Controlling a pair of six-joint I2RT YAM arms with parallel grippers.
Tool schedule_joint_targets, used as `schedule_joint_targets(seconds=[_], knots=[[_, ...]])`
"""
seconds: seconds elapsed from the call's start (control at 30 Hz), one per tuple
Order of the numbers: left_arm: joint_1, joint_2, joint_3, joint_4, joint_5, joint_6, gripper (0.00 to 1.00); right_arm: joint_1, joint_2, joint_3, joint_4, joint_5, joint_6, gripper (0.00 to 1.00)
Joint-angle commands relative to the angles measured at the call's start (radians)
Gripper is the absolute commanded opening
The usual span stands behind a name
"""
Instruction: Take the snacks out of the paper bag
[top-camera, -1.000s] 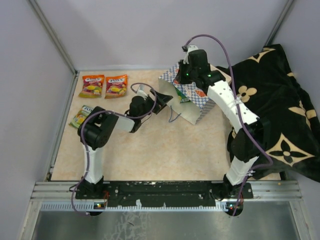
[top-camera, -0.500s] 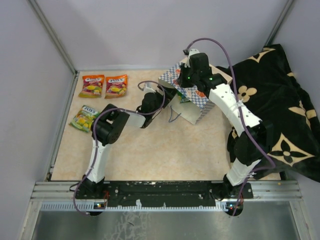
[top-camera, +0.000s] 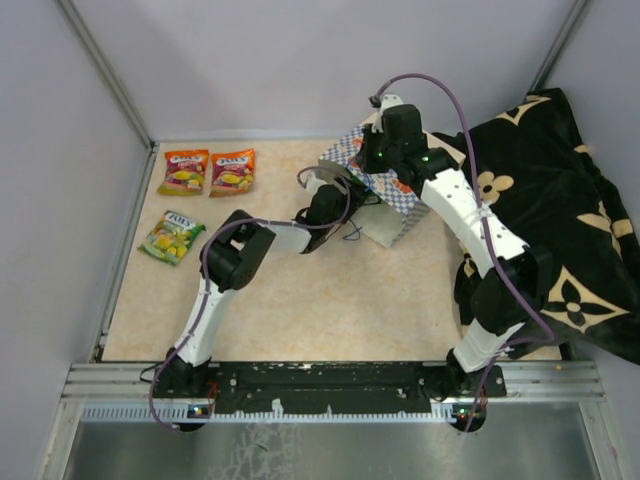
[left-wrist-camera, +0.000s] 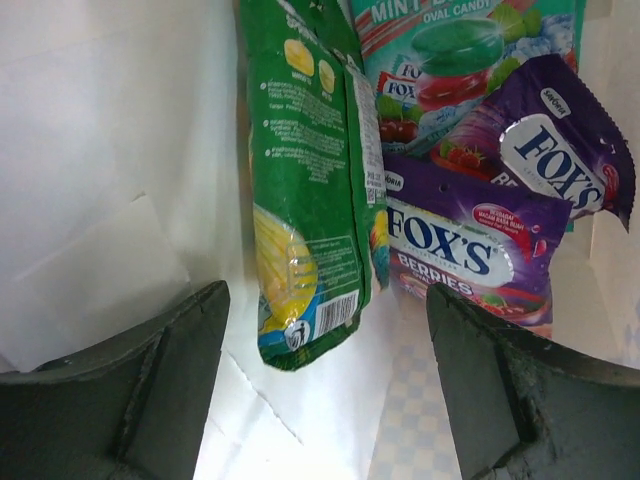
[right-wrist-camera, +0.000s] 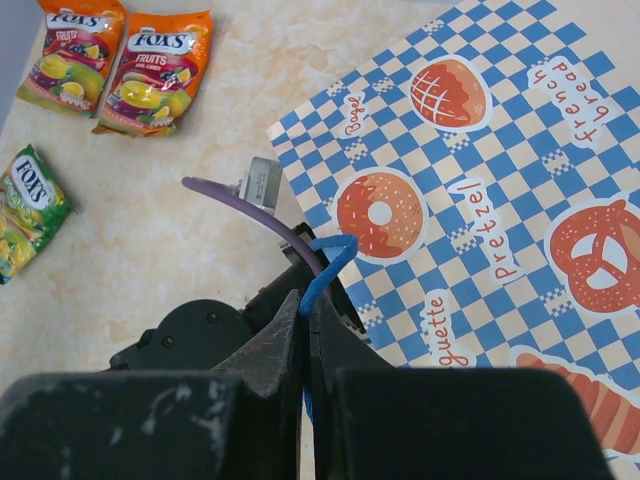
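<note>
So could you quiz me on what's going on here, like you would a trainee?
1. True or false: the right gripper is pinched shut on the paper bag's blue cord handle.
2. How many candy packets lie out on the table? A) two B) three C) five
3. Fill in: inside the bag, the nearest packet sits between the left gripper's open jaws; its colour is mostly ____.

Key: 1 true; 2 B (two orange, one green); 3 green.
</note>
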Motion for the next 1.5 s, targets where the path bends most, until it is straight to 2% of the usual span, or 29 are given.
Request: schedule_joint_targets(seconds=[0.0,0.1,0.27,0.37,0.4,0.43,0.47,0.8,0.93,1.1,1.23,1.3,1.47], knots=[[-0.009,0.051,0.066,-0.110,-0.059,-0.021,0.83,-0.005,-0.064,0.010,0.033,0.016,0.003,0.00],[-0.009,0.071,0.092,-0.113,-0.054,-0.016,0.72,-0.006,-0.073,0.000,0.039,0.011,0.008,0.00],[-0.009,0.083,0.126,-0.091,-0.027,0.054,0.47,-0.007,-0.095,-0.032,0.059,-0.002,0.014,0.00],[-0.009,0.059,0.110,-0.069,-0.014,0.118,0.27,-0.015,-0.096,-0.045,0.061,-0.019,0.016,0.00],[-0.009,0.039,0.086,-0.065,-0.006,0.131,0.19,-0.025,-0.095,-0.042,0.055,-0.044,0.024,0.00],[-0.009,0.015,0.052,-0.052,0.006,0.140,0.06,-0.035,-0.100,-0.045,0.059,-0.068,0.034,0.00],[-0.010,-0.019,0.015,-0.035,0.016,0.153,0.00,-0.045,-0.111,-0.060,0.075,-0.083,0.044,0.00],[-0.018,-0.473,-0.450,0.144,0.081,0.341,0.00,-0.070,-0.122,-0.001,0.040,-0.055,0.035,0.00],[-0.018,-0.679,-0.601,0.100,0.043,0.417,0.00,-0.068,-0.124,0.006,0.021,-0.046,0.030,0.00],[-0.018,-0.902,-0.717,0.037,0.027,0.515,0.00,-0.069,-0.138,-0.074,0.059,-0.047,0.048,0.00],[-0.017,-1.095,-0.746,-0.110,0.016,0.568,0.00,-0.070,-0.133,-0.103,0.060,-0.047,0.050,0.00],[-0.016,-1.184,-0.755,-0.227,-0.057,0.577,0.00,-0.069,-0.133,-0.102,0.051,-0.043,0.045,0.00],[0.003,-1.339,-0.730,-0.646,-0.304,0.532,0.00,-0.068,-0.129,-0.113,0.048,-0.039,0.040,0.00]])
